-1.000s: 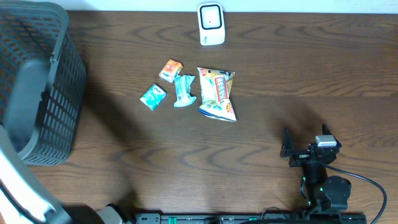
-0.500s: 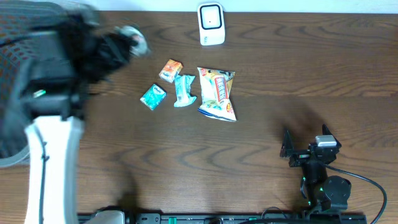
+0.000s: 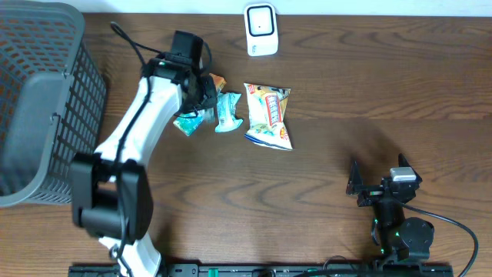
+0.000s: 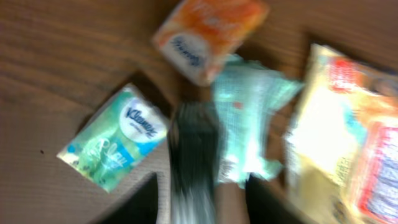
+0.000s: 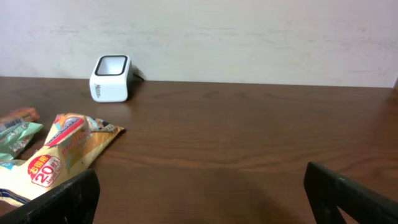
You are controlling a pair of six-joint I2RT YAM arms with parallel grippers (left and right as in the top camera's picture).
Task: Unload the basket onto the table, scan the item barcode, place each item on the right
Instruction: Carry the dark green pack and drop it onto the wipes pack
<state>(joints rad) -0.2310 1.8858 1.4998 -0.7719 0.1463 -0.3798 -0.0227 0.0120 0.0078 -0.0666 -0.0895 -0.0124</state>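
Kleenex packet (image 4: pixel 115 140) just beside left hand (image 3: pixel 206 98)

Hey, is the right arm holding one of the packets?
No, the right gripper stands open and empty, with the yellow snack bag lying on the table ahead of it.

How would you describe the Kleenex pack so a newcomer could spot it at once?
In the overhead view, below the white scanner, lies a cluster of four packets. The Kleenex pack is the leftmost, nearest the grey basket. It alone is green with a Kleenex logo; its neighbours are orange, pale mint and yellow.
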